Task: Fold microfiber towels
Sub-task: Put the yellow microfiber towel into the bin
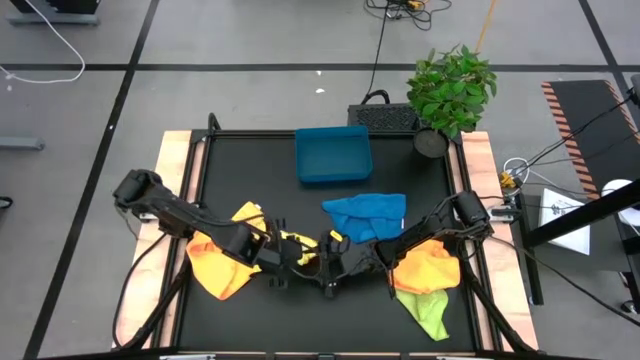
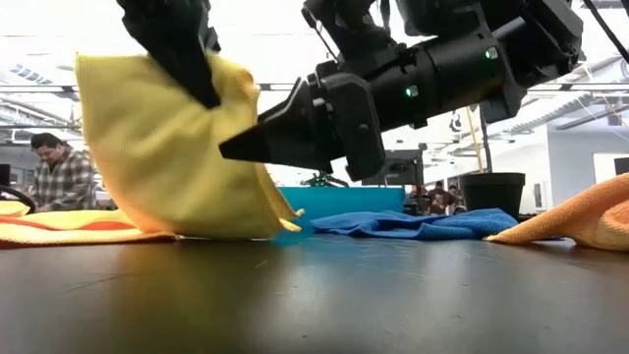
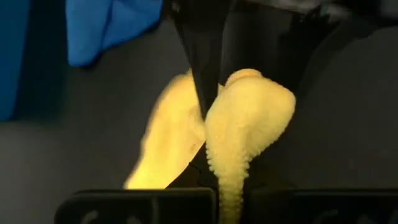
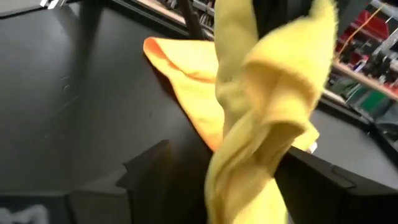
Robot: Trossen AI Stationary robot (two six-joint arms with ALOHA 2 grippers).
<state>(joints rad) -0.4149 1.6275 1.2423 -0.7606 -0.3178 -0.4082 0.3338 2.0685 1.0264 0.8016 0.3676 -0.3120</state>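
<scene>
A pale yellow microfiber towel (image 2: 167,157) hangs near the table's middle front, with my left gripper (image 2: 201,84) shut on its top. My right gripper (image 2: 246,147) reaches in almost level from the table's right. Its fingers are open and stand on either side of the hanging towel (image 4: 261,124). Orange-yellow towels lie crumpled at front left (image 1: 222,268) and front right (image 1: 430,265). A lime green towel (image 1: 430,315) sticks out from under the right one. A blue towel (image 1: 365,215) lies in a heap at the middle. My left gripper pinches a bunched fold at the pale yellow towel's top (image 3: 227,177) between its two fingers, coming steeply from above. Several layers seem gathered there. The towel hangs below the fingers, and its lower edge (image 2: 231,232) rests on the table. My right gripper: I cannot tell whether its fingers touch the towel.
A rigid blue tray (image 1: 333,153) stands at the far middle of the table. A potted plant (image 1: 452,88) is at the far right corner. A person (image 2: 59,172) sits in the room beyond the table. The dark tabletop (image 1: 270,190) is bare between the tray and the left arm.
</scene>
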